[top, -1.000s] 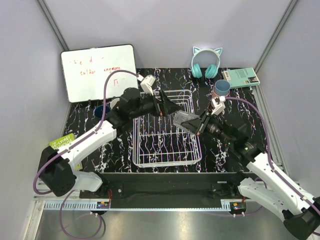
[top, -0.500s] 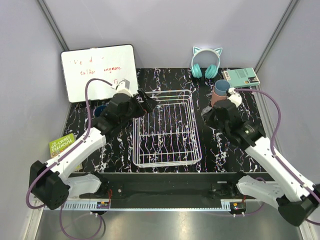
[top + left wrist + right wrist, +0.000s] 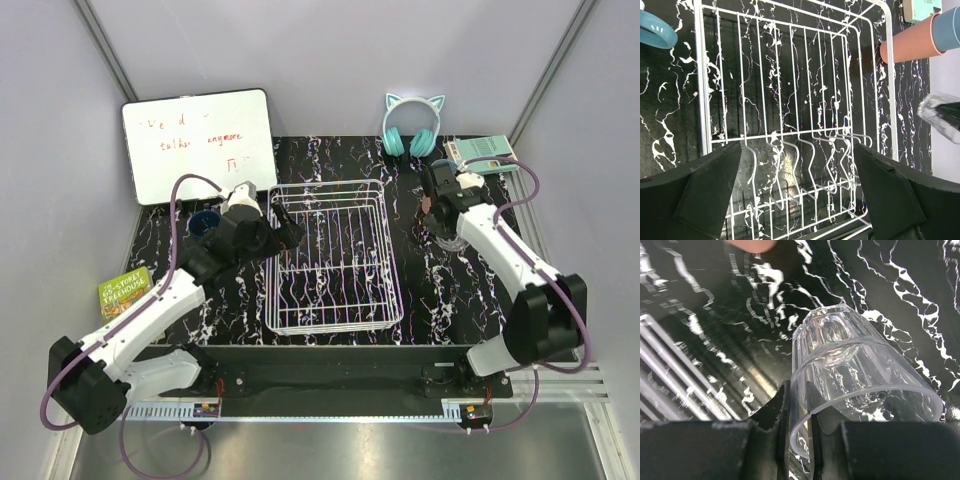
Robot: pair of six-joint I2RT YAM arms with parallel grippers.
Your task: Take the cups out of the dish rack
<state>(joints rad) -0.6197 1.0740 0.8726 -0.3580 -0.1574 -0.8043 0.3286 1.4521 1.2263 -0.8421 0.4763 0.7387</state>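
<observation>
The white wire dish rack (image 3: 330,255) (image 3: 790,100) stands mid-table with no cup in it. My left gripper (image 3: 285,235) (image 3: 800,192) hangs open over its left edge, nothing between the fingers. My right gripper (image 3: 443,222) (image 3: 800,395) is shut on the wall of the clear glass (image 3: 452,241) (image 3: 860,365), one finger inside and one outside, low over the table right of the rack. A salmon-pink tumbler (image 3: 907,45) with a light-blue one (image 3: 946,27) nested in it stands beyond the glass. A dark blue mug (image 3: 205,222) (image 3: 657,30) sits left of the rack.
A whiteboard (image 3: 197,143) leans at the back left. Teal cat-ear headphones (image 3: 411,125) and a teal book (image 3: 485,153) lie at the back right. A green book (image 3: 124,290) lies near the front left. Grey walls close in the sides.
My right arm carried the clear glass from over the rack's right side out to the table at the right. My left arm drew back from the rack's middle to its left edge.
</observation>
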